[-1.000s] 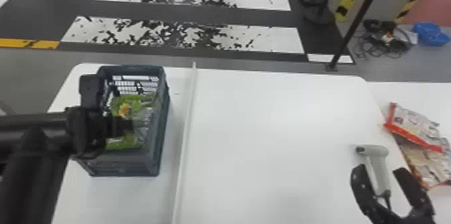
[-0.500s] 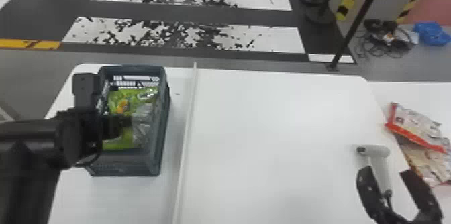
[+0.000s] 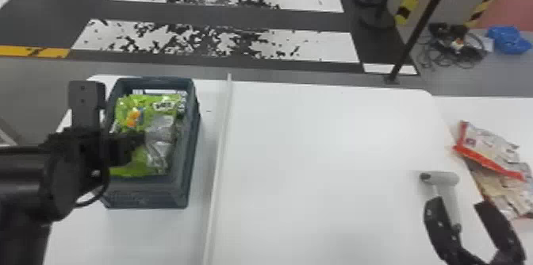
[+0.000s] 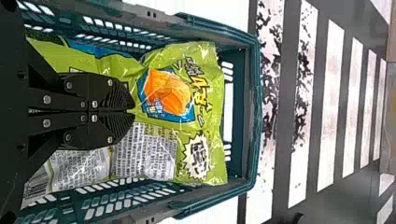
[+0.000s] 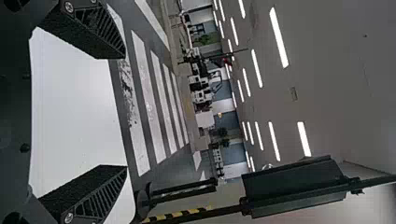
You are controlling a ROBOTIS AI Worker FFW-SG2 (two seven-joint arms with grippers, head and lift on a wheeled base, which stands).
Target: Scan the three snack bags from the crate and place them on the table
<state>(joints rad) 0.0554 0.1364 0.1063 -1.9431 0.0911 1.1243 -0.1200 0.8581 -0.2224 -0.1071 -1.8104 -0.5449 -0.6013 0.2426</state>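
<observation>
Green snack bag [image 3: 133, 165] grasped by left pincer [image 3: 142, 139] | crate [image 3: 146, 198] near worktop [image 3: 317, 145] far-left corner | right pincer [image 3: 458, 203] released, beside barcode scanner [image 3: 446, 179], right edge

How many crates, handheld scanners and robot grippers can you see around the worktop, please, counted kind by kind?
Crate: 1
Handheld scanner: 1
Grippers: 2, the left gripper and the right gripper
Total: 4

White tables [image 3: 317, 157] hold a crate [image 3: 146, 200], strip [image 3: 221, 145], scanner [image 3: 446, 179] and bags [image 3: 489, 147].
</observation>
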